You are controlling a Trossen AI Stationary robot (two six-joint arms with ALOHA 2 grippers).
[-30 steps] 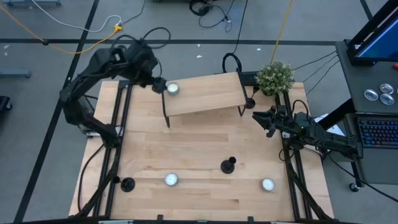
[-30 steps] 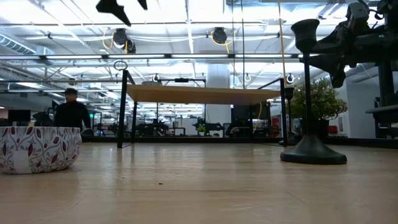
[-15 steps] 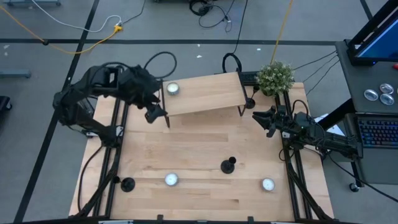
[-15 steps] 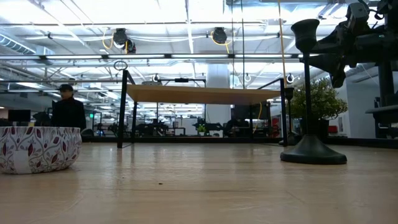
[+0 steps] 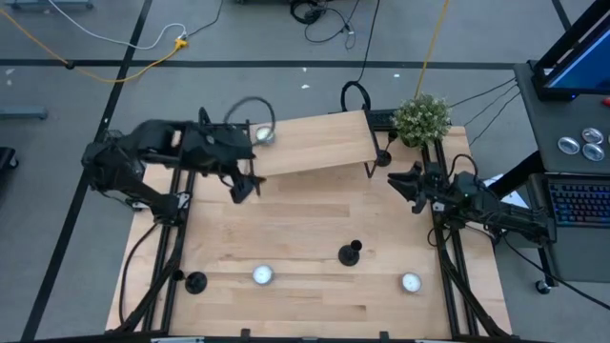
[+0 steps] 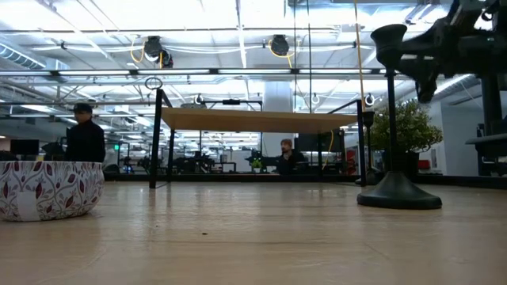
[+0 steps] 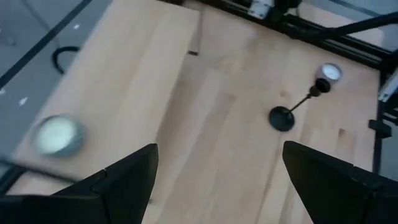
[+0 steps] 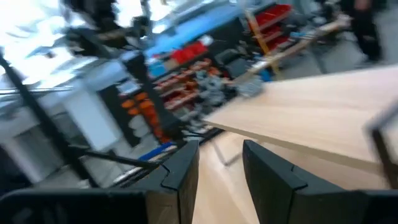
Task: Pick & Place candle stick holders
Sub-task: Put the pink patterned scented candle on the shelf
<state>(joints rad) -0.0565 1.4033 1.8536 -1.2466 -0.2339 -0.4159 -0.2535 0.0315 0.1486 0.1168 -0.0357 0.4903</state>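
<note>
One black candle stick holder [image 5: 351,252] stands upright on its round base mid-table. It also shows in the low view [image 6: 394,119] and the left wrist view [image 7: 283,117]. A second holder [image 5: 195,282] stands at the near left. A third stands by the shelf's right leg [image 5: 382,158]. My left gripper [image 5: 244,183] is open and empty in front of the shelf's left end; its wrist view [image 7: 217,171] shows the fingers wide apart. My right gripper [image 5: 400,179] hovers at the table's right side, open and empty [image 8: 221,165].
A low wooden shelf [image 5: 310,143] stands at the table's far side with a white bowl [image 5: 264,135] on its left end. Two more bowls [image 5: 262,275] [image 5: 410,282] sit near the front edge. A potted plant [image 5: 422,118] stands at the far right corner.
My left gripper has drawn back from the bowl on the shelf's left end, going toward the table's near edge, in front of the shelf. The bowl stays on the shelf. My right gripper has shifted a little upward in the low view.
</note>
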